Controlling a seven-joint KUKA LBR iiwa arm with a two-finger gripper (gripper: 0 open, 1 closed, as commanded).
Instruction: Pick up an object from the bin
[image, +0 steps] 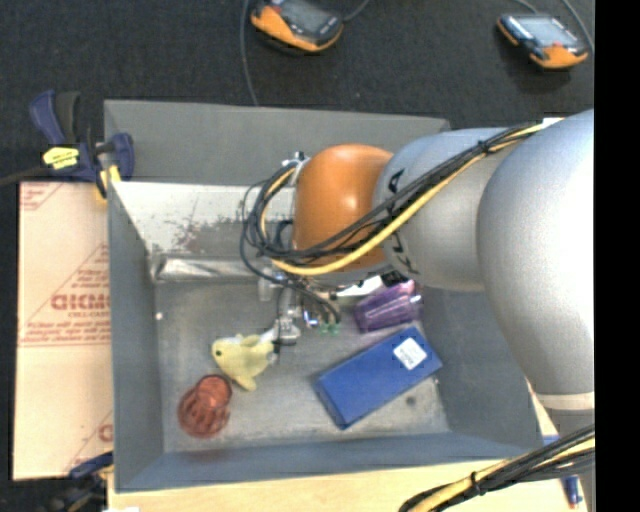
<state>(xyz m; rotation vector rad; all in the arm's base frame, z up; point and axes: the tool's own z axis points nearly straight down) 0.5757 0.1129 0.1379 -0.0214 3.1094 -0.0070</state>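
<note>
So, the claw (286, 332) is down low near the middle of the bin (135, 350), tucked under the arm's orange cover (335, 205). Its tip sits right at the right-hand edge of a pale yellow lumpy thing (240, 360) lying on the bin floor, left of centre. It looks like it's touching or as good as, hard to call. Honestly I can't tell whether the claw is wide or narrow from this angle, since the wrist and cables are in the way.

My read on the yellow thing: it looks like a soft rubbery or foam toy, with an irregular outline and a pointy bit sticking out to the right. I'd guess it's light and squishy, so no worries about breaking it. It'll probably deform under a pinch though, and could squirt out sideways if grabbed by a thin edge. Best bet is the fat middle of the body, across its narrower width, not the pointy end.

Neighbours: a dark red roundish thing (205, 406) sits just below-left of it, close but apart, so there's a bit of room. A flat blue box (378, 378) lies off to the right with a purple thing (385, 306) behind it, both clear of the yellow one. The box looks stiff and wide, likely a worse grab lying flat.
</note>
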